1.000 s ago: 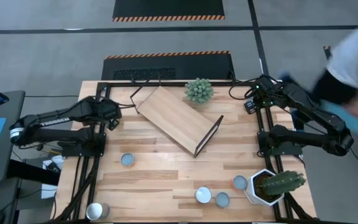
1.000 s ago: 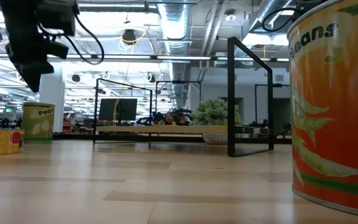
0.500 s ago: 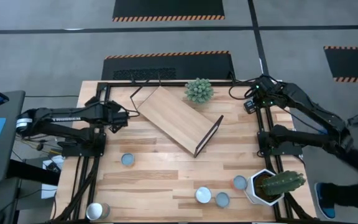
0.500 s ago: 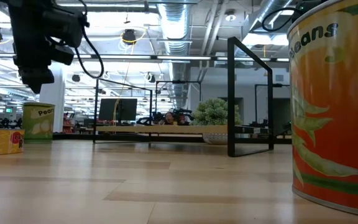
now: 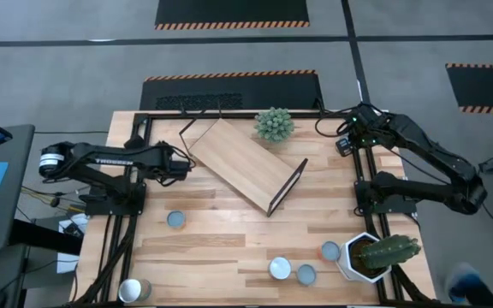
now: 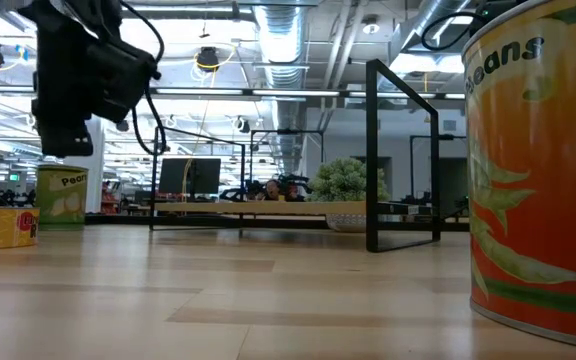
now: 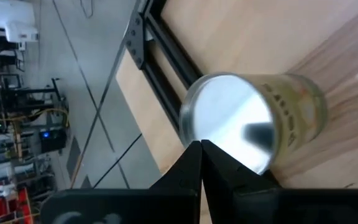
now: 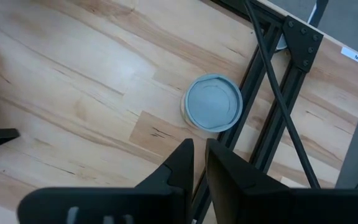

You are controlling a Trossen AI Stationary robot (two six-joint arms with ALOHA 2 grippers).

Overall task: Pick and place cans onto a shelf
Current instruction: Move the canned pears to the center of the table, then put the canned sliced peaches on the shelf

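The left tool (image 5: 181, 162), fingers pressed together, hangs over the table (image 5: 221, 239) beside the shelf (image 5: 245, 164); one can stands below it, others nearer the front. To pick cleanly, it should spread first, then descend centred. The right tool (image 8: 199, 155), partly open, waits at the table's far right.

I see the shelf (image 5: 245, 163) lying askew at the bench's (image 5: 212, 244) rear centre, three cans (image 5: 280, 269) clustered front-right beside a potted cactus (image 5: 382, 253), one can (image 5: 175, 220) mid-left, another (image 5: 133, 290) at the front-left corner.
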